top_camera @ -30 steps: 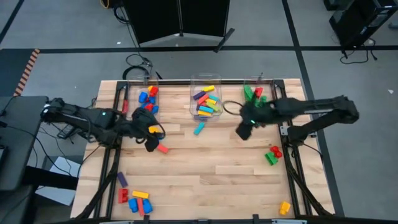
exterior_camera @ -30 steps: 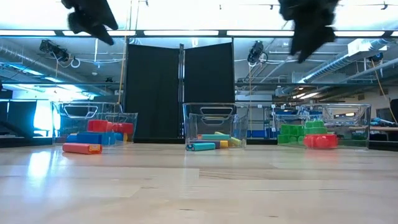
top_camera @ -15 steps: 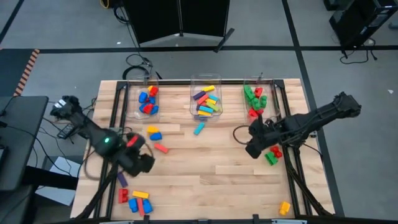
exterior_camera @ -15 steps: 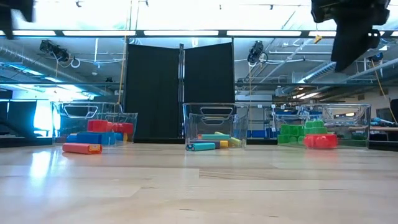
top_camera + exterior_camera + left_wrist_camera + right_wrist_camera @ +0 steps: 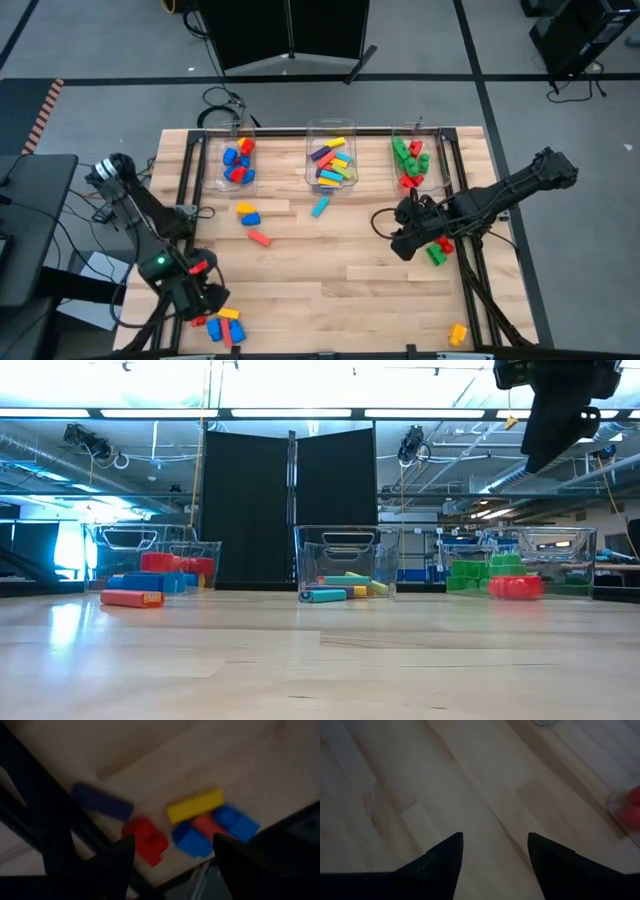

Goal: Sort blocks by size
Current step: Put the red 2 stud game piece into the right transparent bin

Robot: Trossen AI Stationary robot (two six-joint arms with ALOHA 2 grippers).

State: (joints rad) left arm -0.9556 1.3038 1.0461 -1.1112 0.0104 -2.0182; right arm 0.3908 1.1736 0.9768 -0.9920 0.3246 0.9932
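Note:
Near the table's near left corner lies a cluster of blocks (image 5: 225, 325). In the left wrist view it shows as a yellow long block (image 5: 195, 805), two red ones (image 5: 145, 839) and blue ones (image 5: 235, 822), with a purple block (image 5: 102, 804) beside them. My left gripper (image 5: 196, 296) hangs open above this cluster, pointing down (image 5: 174, 840). My right gripper (image 5: 404, 240) stands open over bare wood (image 5: 495, 837), just left of a red and a green block (image 5: 438, 250). It also shows high in the low view (image 5: 552, 430).
Three clear bins with blocks stand along the far edge: left (image 5: 237, 160), middle (image 5: 332, 162), right (image 5: 409, 160). Loose on the wood lie a yellow-and-blue block (image 5: 247, 213), a red one (image 5: 260, 238), a cyan one (image 5: 320, 208) and a yellow one (image 5: 457, 333) near the right corner.
My left gripper has swung from beside the yellow-and-blue block toward the table's near left corner, sinking and rolling its wrist, and now hangs over the block cluster. My right gripper has gone from by the right bin toward the near edge, down beside the red and green blocks.

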